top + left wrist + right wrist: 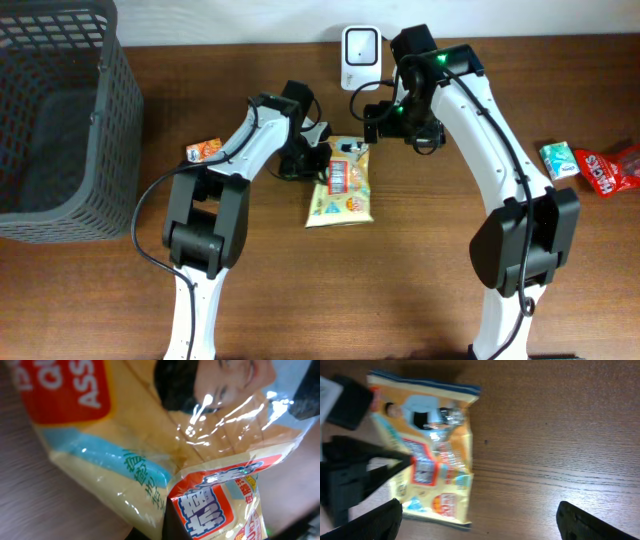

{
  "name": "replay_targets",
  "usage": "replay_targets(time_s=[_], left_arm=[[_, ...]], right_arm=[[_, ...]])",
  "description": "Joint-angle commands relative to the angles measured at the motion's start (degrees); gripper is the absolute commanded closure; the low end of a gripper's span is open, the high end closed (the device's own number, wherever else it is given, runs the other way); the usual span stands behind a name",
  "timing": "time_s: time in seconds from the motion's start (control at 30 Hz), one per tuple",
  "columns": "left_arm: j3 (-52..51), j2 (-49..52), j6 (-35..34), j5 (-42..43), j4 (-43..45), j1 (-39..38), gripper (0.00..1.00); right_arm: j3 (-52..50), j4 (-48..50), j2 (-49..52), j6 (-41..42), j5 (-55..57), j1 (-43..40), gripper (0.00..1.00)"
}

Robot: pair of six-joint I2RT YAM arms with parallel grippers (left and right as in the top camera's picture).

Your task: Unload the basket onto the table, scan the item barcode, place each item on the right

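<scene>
Across the bench (420, 300), the grey basket (60, 120) fills the 9 o'clock side. At the centre the yellow snack bag (341, 190) lies flat, printed face up, with the white scanner (359, 55) standing near its 12 o'clock. At the bag's 10 o'clock edge the left hand (312, 163) is clenched on the wrapper. The right hand (477, 522) hangs released, jaws wide, over bare wood at the bag's 1 o'clock. No barcode shows on the upper face, so it is probably underneath. Lift slowly, because a pinch on one slippery edge lets the bag sag and swing. Then turn the hidden face toward the scanner's window and hold it flat and steady.
</scene>
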Motion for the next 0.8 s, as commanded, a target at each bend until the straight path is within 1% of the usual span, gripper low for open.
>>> replay_targets(time_s=[0.0,0.03,0.17,0.2,0.27,0.37,0.4,0.5,0.63,0.77], left_arm=[[11.3,-0.6,0.2,-19.5,-9.0,0.6,1.0],[15.3,-0.8,-2.0,-26.1,-13.0,0.5,1.0],[27.6,-1.0,-8.4,-46.0,-25.5,0.4,1.0],[30.0,-1.0,-9.8,-50.7,-28.1,0.4,1.0],[32.6,-1.0,-11.7,-57.2,-31.6,0.3,1.0],[32.5,-0.6,-12.4,-58.5,-33.4,0.3,1.0],[31.2,-0.5,-12.4,-58.0,-33.4,0.2,1.0],[26.9,0.0,-13.2,-60.4,-33.4,-0.7,1.0],[21.1,0.7,-15.3,-61.4,-32.0,-3.0,1.0],[16.1,0.7,-16.2,-61.7,-29.6,-6.7,1.0]], right_arm=[[-0.4,-0.1,0.4,0.0,0.9,0.1,0.01],[-0.4,-0.1,0.4,0.1,0.9,0.0,0.01],[-0.3,-1.1,0.4,0.1,0.6,-2.4,0.02],[-0.3,-1.9,0.2,0.1,0.4,-3.7,0.01],[0.0,-4.3,0.0,0.1,0.5,-6.6,0.01],[1.7,-9.0,-0.1,0.1,0.4,-11.1,0.01],[2.5,-11.3,-0.1,0.1,0.4,-13.0,0.02],[3.4,-14.8,-0.1,0.0,0.5,-16.2,0.02],[3.4,-16.2,-0.1,-0.2,0.5,-19.1,0.02],[3.4,-16.4,-0.1,-1.5,0.5,-19.4,0.01]])
